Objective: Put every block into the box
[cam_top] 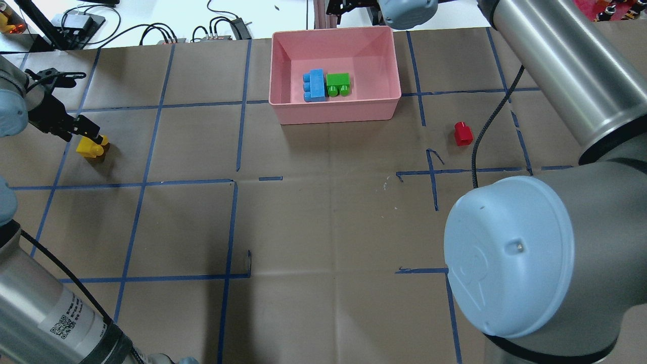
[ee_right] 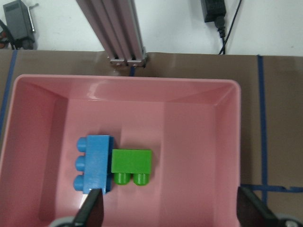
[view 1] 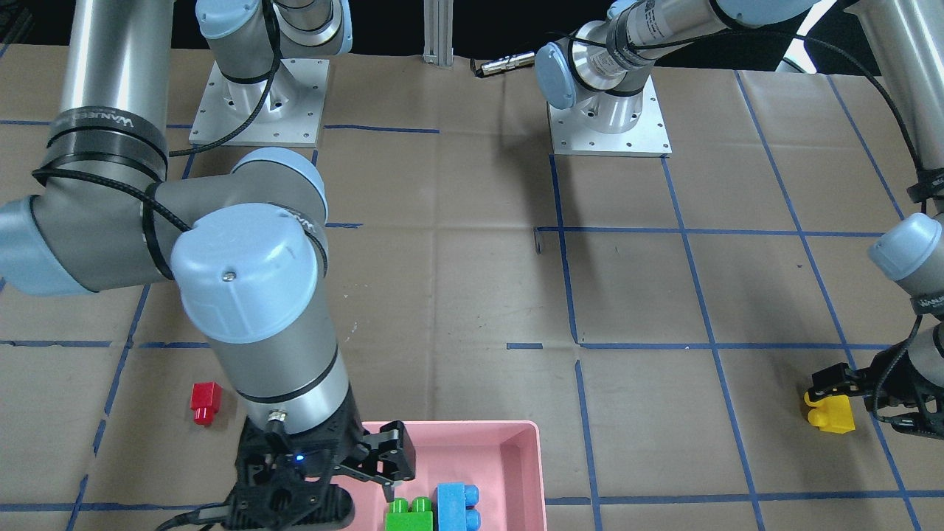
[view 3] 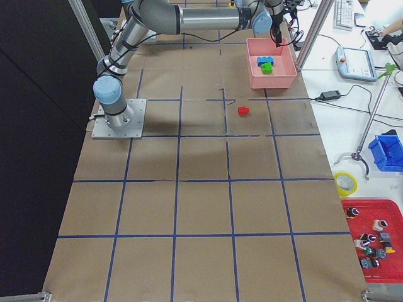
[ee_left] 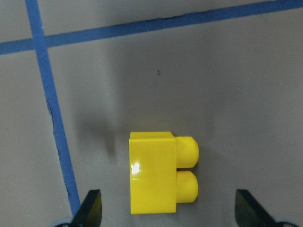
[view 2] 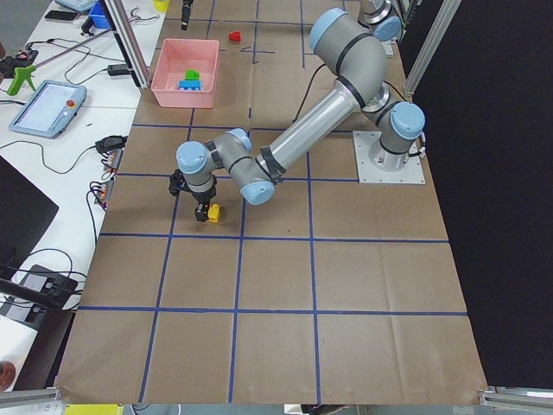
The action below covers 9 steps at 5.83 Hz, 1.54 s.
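Observation:
The yellow block (ee_left: 154, 172) lies on its side on the brown paper at the robot's far left (cam_top: 91, 147). My left gripper (ee_left: 170, 218) is open, with a finger on either side of the block and a gap on both sides. The pink box (cam_top: 333, 108) stands at the far edge of the table and holds the blue block (ee_right: 97, 163) and the green block (ee_right: 131, 163) side by side. My right gripper (ee_right: 170, 215) hangs open and empty above the box. The red block (cam_top: 462, 134) lies on the paper to the right of the box.
An aluminium post (ee_right: 113, 33) stands just behind the box, with cables and power supplies (cam_top: 167, 33) along the table's far edge. My right arm's elbow (cam_top: 510, 263) bulks over the near right of the table. Blue tape lines grid the paper.

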Motion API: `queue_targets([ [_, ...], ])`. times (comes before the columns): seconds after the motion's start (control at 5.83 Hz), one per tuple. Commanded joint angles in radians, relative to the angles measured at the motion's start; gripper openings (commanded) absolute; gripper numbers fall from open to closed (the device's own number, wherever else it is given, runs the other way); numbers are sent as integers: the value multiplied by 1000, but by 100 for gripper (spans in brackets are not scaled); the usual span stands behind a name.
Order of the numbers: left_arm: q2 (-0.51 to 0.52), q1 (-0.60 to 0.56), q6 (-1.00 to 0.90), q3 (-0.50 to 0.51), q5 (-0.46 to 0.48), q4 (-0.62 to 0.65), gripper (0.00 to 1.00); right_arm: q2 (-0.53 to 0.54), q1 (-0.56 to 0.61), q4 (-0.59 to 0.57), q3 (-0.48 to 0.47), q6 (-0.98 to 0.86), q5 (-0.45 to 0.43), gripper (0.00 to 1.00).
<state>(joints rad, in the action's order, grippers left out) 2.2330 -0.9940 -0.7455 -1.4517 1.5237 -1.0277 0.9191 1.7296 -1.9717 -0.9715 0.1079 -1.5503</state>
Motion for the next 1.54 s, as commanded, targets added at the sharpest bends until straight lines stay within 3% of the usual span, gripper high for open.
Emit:
queue_targets([
  [0.0, 37, -3, -6, -16, -1, 75, 98, 114, -111, 275, -33, -126, -8, 91],
  [0.17, 37, -3, -8, -16, -2, 75, 98, 130, -169, 372, -45, -220, -113, 99],
  [0.34, 37, -6, -11, -16, -2, 75, 88, 123, -218, 357, -102, -237, -229, 97],
  [0.51, 34, -6, -12, -16, -4, 75, 74, 127, -229, 206, -262, -225, -228, 94],
  [0.69, 31, -6, -12, -15, -4, 75, 59, 132, -232, -22, -420, -221, -220, 98],
  [0.86, 28, -8, -6, 0, 4, 71, 39, 130, -229, -118, -532, -202, -209, 98],
  [1.03, 10, -14, -2, 16, 7, 63, 29, 123, -237, -203, -620, -179, -133, 97],
  [1.2, -28, -49, 0, 58, 15, 42, 27, 122, -246, -263, -685, -180, -96, 97],
  [1.37, -67, -86, 39, 136, 35, -74, 27, 121, -249, -295, -723, -185, -93, 97],
])
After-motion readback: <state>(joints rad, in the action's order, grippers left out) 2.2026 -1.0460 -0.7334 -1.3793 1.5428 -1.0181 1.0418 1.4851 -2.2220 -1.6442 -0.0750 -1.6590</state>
